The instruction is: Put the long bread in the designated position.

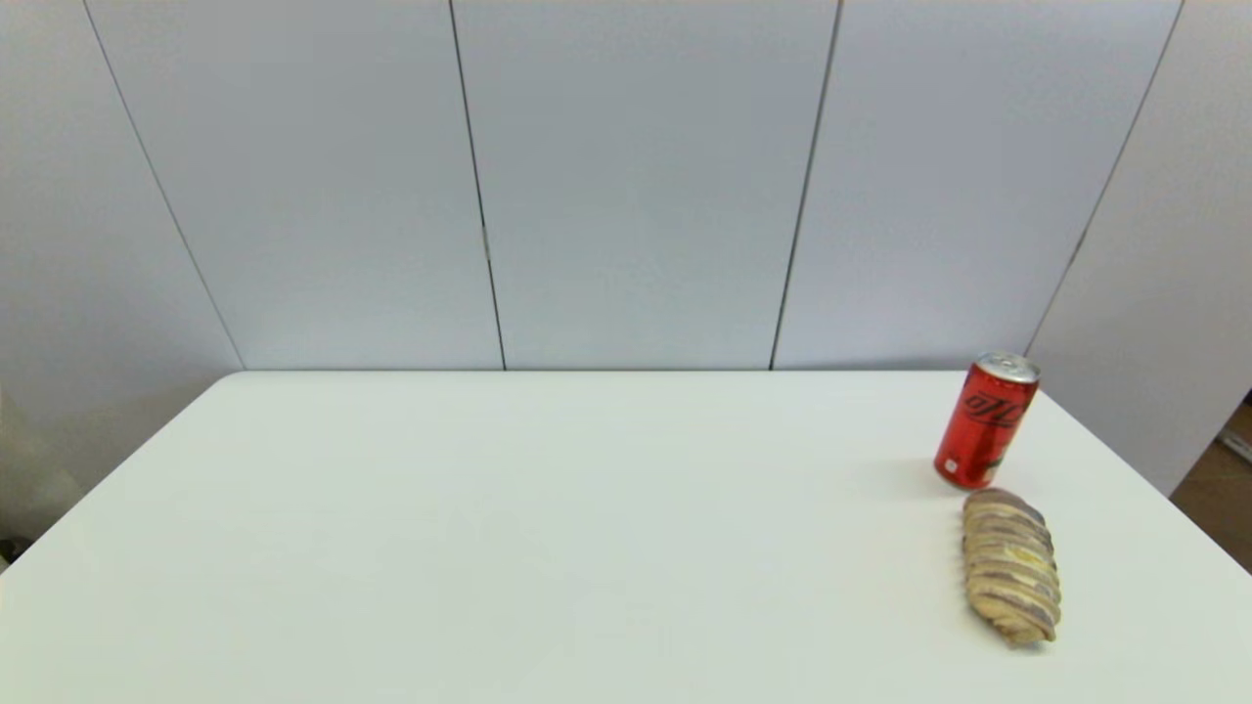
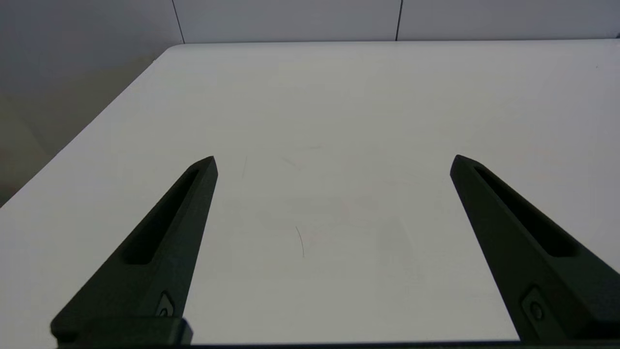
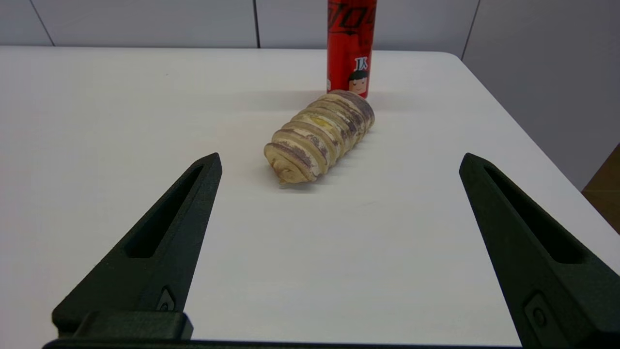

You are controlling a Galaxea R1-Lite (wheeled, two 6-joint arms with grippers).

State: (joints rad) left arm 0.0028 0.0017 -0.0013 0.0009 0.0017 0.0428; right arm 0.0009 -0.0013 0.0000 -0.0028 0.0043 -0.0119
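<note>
where grey panels meet it, white table [image 1: 548, 528], long bread [image 1: 1011, 567]

A white table [image 1: 548, 528] with rounded corners fills the near part of the room, its top smooth and evenly lit, with only soft shadows falling on it. Behind it stands a wall of pale grey panels [image 1: 636, 186], split by thin dark seams that run from top to bottom and lean outward toward either side; more of the same panels close in at an angle on both flanks. Past the table's right edge a strip of brown floor [image 1: 1218, 499] shows low down, and on the far left the wall drops into a dimmer, beige-tinted corner.
</note>
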